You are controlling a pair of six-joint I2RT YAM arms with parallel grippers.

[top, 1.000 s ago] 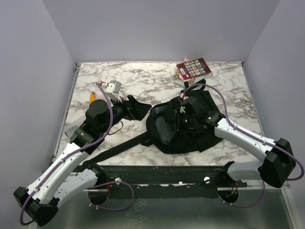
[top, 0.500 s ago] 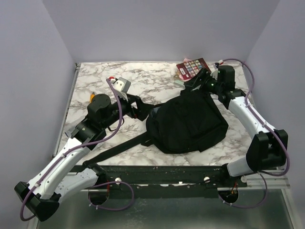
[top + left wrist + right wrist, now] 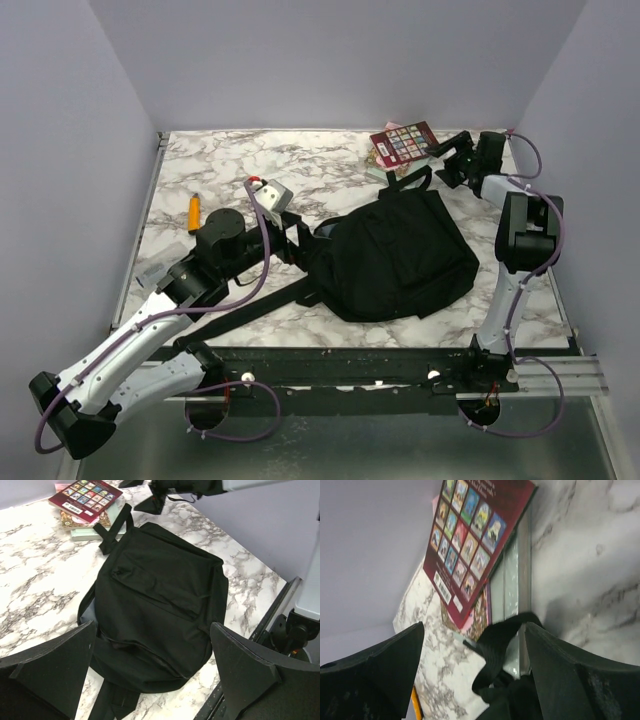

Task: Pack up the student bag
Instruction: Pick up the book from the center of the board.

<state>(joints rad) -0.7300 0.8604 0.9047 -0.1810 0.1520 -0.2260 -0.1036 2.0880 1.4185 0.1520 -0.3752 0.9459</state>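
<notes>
We are keeping both sets of fingers spread wide, gripping nothing. The left gripper [image 3: 298, 240] [image 3: 152, 626] is facing the student bag [image 3: 395, 255] [image 3: 160, 595], which is lying mid-table. The right gripper [image 3: 452, 160] [image 3: 474, 627] is hovering by its top handle [image 3: 500, 645] and the stacked books [image 3: 405, 143] [image 3: 475, 540]. Only the overhead view is showing the long strap [image 3: 250, 310] trailing toward the arm bases.

Black student bag [image 3: 400, 255], maroon book [image 3: 405, 142], grey-veined white marble table [image 3: 220, 160], orange pen [image 3: 194, 211].

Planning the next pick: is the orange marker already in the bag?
No, the orange marker lies out on the table, left of the student bag.
</notes>
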